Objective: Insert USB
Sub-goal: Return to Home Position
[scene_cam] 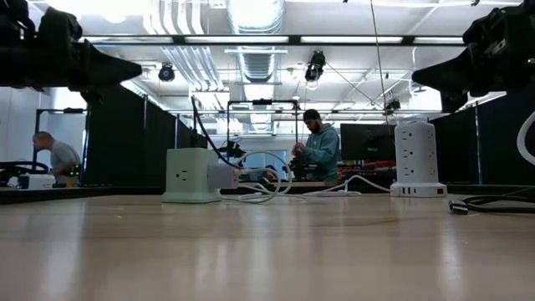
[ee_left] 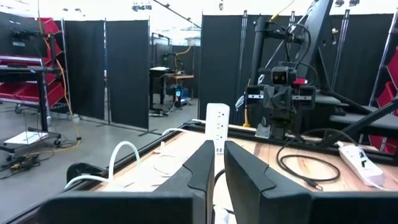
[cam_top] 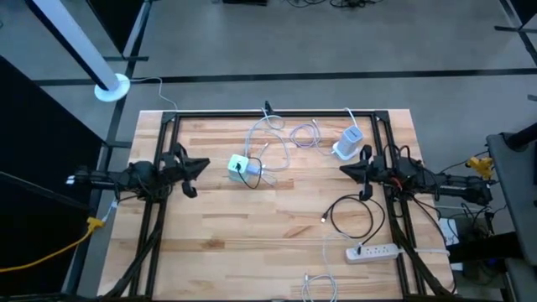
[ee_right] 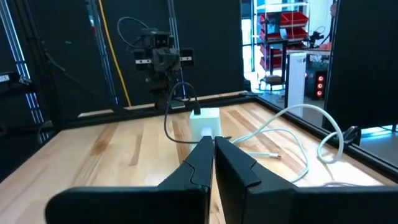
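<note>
Left gripper [cam_top: 204, 164]: fingers almost together, empty, above the table's left side.
Right gripper [cam_top: 345, 170]: fingers pressed together, empty, above the right side.
Green outlet extension [cam_top: 241, 168]: mid-table, black cable [ee_right: 166, 121] plugged in.

Table [cam_top: 252, 243]: pale wood planks, smooth (slight sheen). Outlet cube [cam_top: 243, 169]: matt green plastic. Tower strip [cam_top: 350, 141]: white plastic.

Overhead, low, right wrist: shared green extension [cam_top: 234, 163]
</note>
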Action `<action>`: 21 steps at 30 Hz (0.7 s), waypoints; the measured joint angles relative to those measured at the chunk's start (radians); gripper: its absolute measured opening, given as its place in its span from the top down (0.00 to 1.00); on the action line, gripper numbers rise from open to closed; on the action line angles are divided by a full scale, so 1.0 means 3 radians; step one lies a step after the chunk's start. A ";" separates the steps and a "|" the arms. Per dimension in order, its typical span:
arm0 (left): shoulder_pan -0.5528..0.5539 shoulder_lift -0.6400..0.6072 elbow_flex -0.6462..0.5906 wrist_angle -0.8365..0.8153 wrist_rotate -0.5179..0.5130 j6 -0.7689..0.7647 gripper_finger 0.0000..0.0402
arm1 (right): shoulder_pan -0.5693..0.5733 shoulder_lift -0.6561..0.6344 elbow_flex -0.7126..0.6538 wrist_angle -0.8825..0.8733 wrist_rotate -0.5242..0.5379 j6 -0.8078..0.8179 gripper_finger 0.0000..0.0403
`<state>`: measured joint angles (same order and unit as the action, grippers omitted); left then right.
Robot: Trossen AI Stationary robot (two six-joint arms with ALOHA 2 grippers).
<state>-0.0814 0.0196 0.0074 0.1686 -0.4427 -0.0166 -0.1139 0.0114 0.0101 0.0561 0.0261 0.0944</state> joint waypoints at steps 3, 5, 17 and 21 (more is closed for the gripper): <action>0.0000 0.0037 0.0000 0.0001 0.0000 0.0000 0.94 | 0.0000 0.0013 0.0000 0.0004 0.0001 0.0000 1.00; 0.0000 0.0056 0.0000 0.0000 0.0001 0.0000 0.94 | 0.0000 0.0013 0.0000 0.0001 0.0000 0.0000 1.00; 0.0000 0.0172 0.0001 0.0002 0.0002 0.0000 0.94 | 0.0000 0.0013 0.0000 0.0002 0.0001 0.0000 1.00; 0.0000 0.0205 0.0001 0.0002 0.0003 0.0001 0.94 | 0.0000 0.0014 0.0000 0.0002 0.0001 0.0000 1.00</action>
<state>-0.0814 0.0812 0.0078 0.1692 -0.4419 -0.0162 -0.1139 0.0155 0.0101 0.0566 0.0265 0.0944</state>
